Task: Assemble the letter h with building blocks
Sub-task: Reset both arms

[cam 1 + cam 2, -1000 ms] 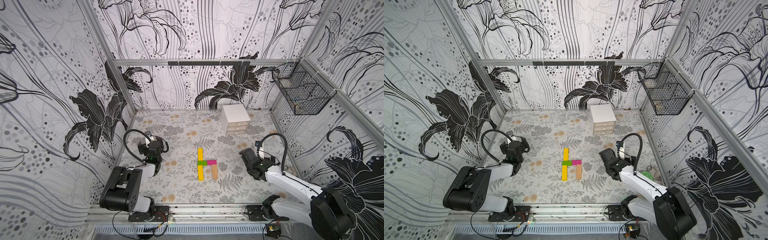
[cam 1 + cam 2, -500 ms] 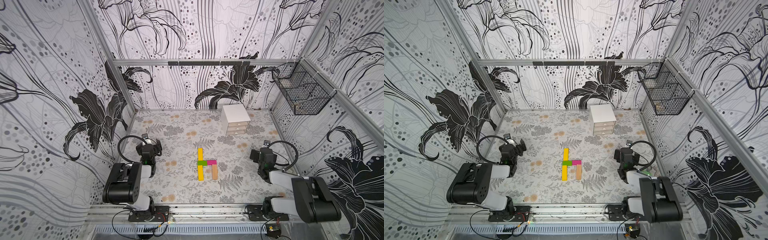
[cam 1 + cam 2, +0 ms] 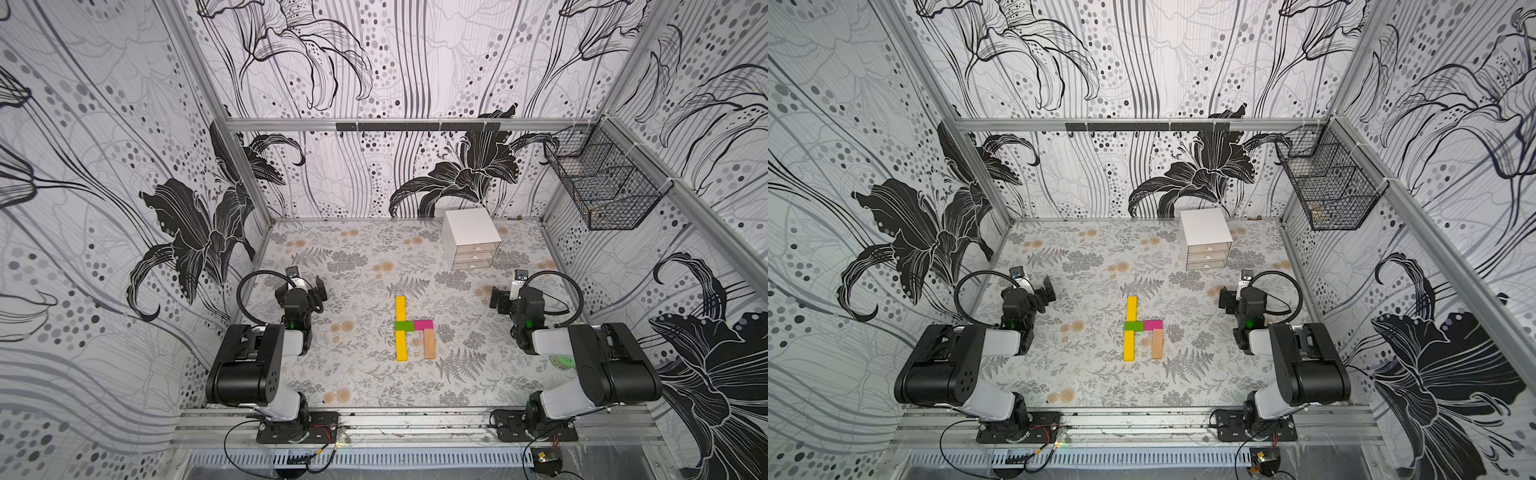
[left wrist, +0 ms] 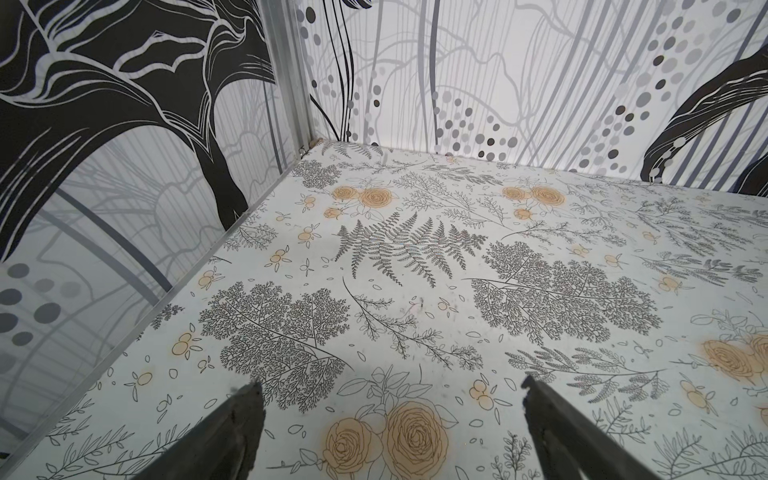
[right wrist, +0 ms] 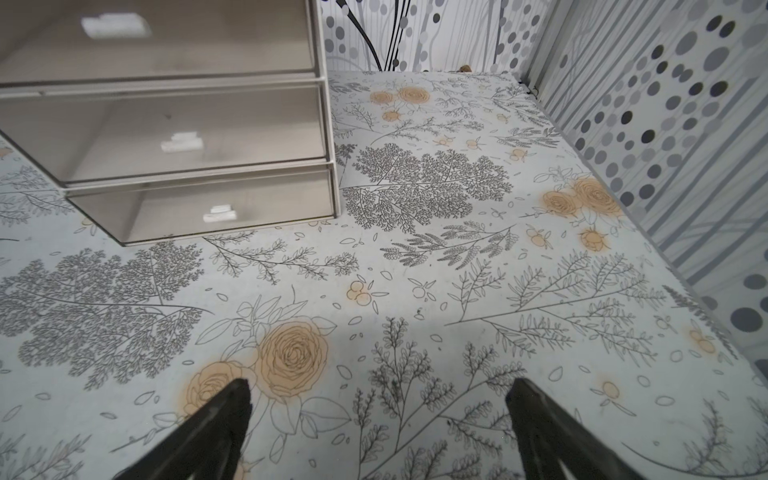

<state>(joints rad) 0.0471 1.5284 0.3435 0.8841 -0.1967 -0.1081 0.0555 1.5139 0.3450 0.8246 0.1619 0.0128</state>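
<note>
Both arms are now folded back at their own sides of the table, and that is the change: a second ago the right arm reached in just beside the wood block, half a second ago it was already pulling out, and now it is parked. At the table's left side the left gripper has its jaws spread wide with nothing between them. Its wrist view shows only bare flower-print tabletop past the fingertips. In the centre the letter h lies flat, well apart from both grippers. The stem runs yellow block, green block, second yellow block, touching end to end. The pink block butts the green one on its right as the crossbar. The wood block runs from the pink one toward the near edge of the table as the short leg. None of the five has shifted over the last second in both top views. At the right side the right gripper is also fully spread and empty, and its wrist view faces the drawer unit, with no block in sight. My read: last piece released clean, figure complete, arms at rest, task done. Another touch would only risk knocking the joints apart.
</note>
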